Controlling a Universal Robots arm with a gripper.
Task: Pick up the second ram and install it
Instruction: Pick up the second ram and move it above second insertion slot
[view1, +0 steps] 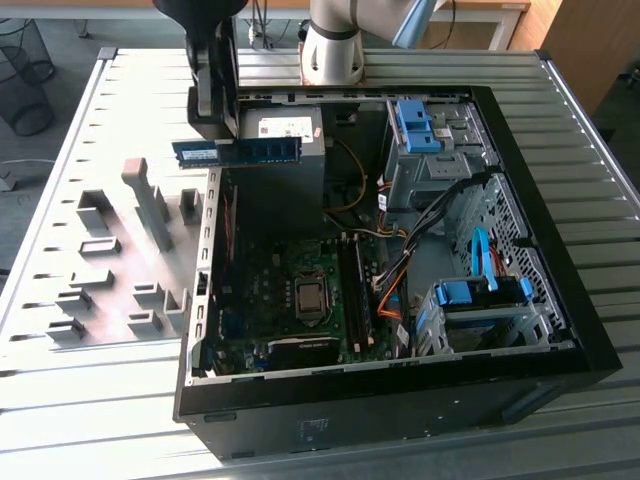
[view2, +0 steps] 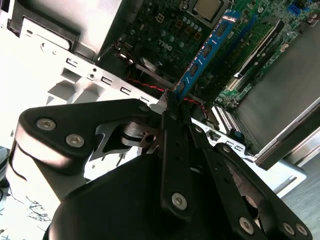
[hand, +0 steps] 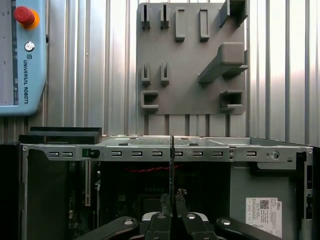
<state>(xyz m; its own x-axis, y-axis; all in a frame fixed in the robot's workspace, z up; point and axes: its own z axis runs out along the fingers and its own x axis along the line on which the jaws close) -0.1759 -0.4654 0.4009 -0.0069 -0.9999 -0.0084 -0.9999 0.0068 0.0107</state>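
One grip, near the stick's end: held the second ram (view1: 255, 151) level in mid-air with the tool (view1: 213, 140) clamped on it, over the open computer case's (view1: 400, 395) wall at the exterior view's left.

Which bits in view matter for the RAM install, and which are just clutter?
In the job: memory stick, clamped in the tool; memory slots; open computer case.
Lying about: grey holder plate; blue drive clips; control pendant.
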